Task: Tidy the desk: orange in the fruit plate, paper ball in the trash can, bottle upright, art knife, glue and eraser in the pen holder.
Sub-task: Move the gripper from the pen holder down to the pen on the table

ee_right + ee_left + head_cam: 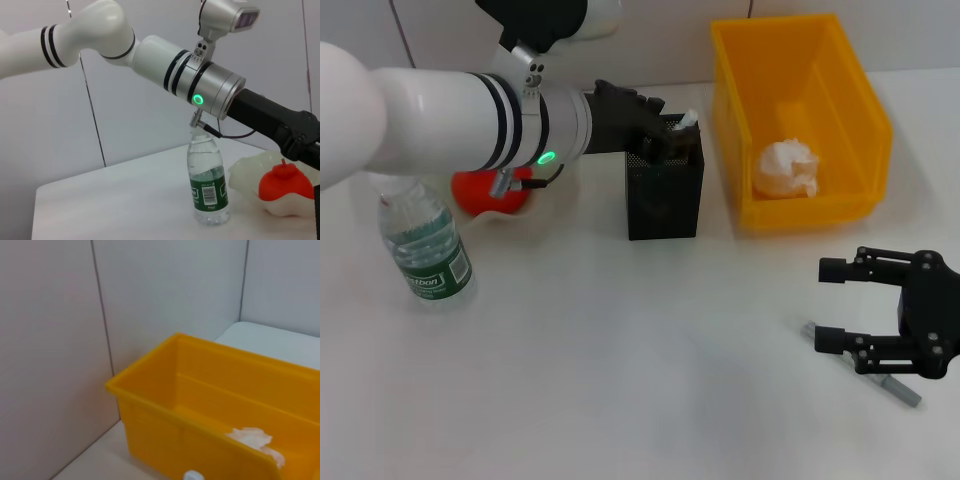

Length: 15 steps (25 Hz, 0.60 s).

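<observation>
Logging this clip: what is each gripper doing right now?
Left gripper: over the pen holder, fingers' state cannot be told.
Right gripper: open, empty, above the art knife.

Left arm (pixel 440 115): glossy white shell, two black bands, silver wrist collar with green LED ring (pixel 198 99), thin black cable beside it, black gripper. Right gripper (pixel 880 305): matte black, open-frame linkage fingers.

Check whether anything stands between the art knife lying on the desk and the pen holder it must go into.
Nothing visible does. The art knife lies under the right tool, and the bare desk runs from there to the pen holder. The left tool is over the holder's mouth.
</observation>
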Each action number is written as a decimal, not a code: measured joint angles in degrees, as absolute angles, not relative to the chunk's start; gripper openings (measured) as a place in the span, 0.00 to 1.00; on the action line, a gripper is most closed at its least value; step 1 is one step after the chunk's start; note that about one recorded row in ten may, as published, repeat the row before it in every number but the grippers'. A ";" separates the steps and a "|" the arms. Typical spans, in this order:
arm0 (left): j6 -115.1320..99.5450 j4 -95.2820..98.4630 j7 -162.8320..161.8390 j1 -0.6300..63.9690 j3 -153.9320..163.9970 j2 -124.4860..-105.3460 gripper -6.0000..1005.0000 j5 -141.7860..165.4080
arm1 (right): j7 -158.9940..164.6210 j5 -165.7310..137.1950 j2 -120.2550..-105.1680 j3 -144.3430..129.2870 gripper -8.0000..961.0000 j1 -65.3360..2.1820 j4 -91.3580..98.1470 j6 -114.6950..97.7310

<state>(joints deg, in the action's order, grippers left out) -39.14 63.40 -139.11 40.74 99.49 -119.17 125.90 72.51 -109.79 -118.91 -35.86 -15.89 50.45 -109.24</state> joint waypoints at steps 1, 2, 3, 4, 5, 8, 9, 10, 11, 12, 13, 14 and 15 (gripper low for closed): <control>-39.69 63.95 -139.07 40.64 99.50 -119.15 0.52 125.94 | 72.51 -109.80 -118.91 -35.86 0.80 -15.88 50.45 -109.24; -40.00 64.34 -139.06 40.56 99.50 -119.13 0.52 125.95 | 72.51 -109.80 -118.91 -35.86 0.80 -15.83 50.45 -109.24; -40.62 65.31 -139.04 40.29 99.51 -119.08 0.52 125.98 | 72.51 -109.81 -118.91 -35.86 0.80 -15.74 50.45 -109.24; -40.62 65.31 -139.04 40.29 99.51 -119.08 0.52 125.98 | 72.51 -109.82 -118.91 -35.85 0.80 -15.70 50.45 -109.24; -41.91 68.05 -138.95 39.30 99.55 -118.92 0.52 125.97 | 72.51 -109.82 -118.91 -35.86 0.80 -15.67 50.45 -109.24; -42.62 69.96 -138.74 38.51 99.55 -118.86 0.52 126.03 | 72.51 -109.84 -118.91 -35.85 0.80 -15.60 50.45 -109.24; -44.42 74.45 -137.95 36.60 99.34 -118.75 0.52 126.21 | 72.51 -109.86 -118.92 -35.86 0.80 -15.55 50.45 -109.25; -44.42 74.45 -137.95 36.60 99.34 -118.75 0.52 126.21 | 72.51 -109.88 -118.91 -35.85 0.80 -15.51 50.46 -109.25; -44.42 74.45 -137.95 36.60 99.34 -118.75 0.52 126.21 | 72.51 -109.90 -118.92 -35.86 0.80 -15.47 50.45 -109.25; -44.42 74.45 -137.95 36.60 99.34 -118.75 0.52 126.21 | 72.51 -109.91 -118.92 -35.86 0.80 -15.42 50.45 -109.25; -44.42 74.45 -137.95 36.60 99.34 -118.75 0.52 126.21 | 72.51 -109.92 -118.92 -35.86 0.80 -15.39 50.45 -109.25; -51.03 85.46 -136.72 31.17 96.39 -118.50 0.52 126.44 | 72.51 -109.92 -118.91 -35.84 0.80 -15.35 50.45 -109.25; -51.87 86.56 -136.59 30.43 95.81 -118.50 0.52 126.45 | 72.51 -109.93 -118.92 -35.84 0.80 -15.33 50.45 -109.25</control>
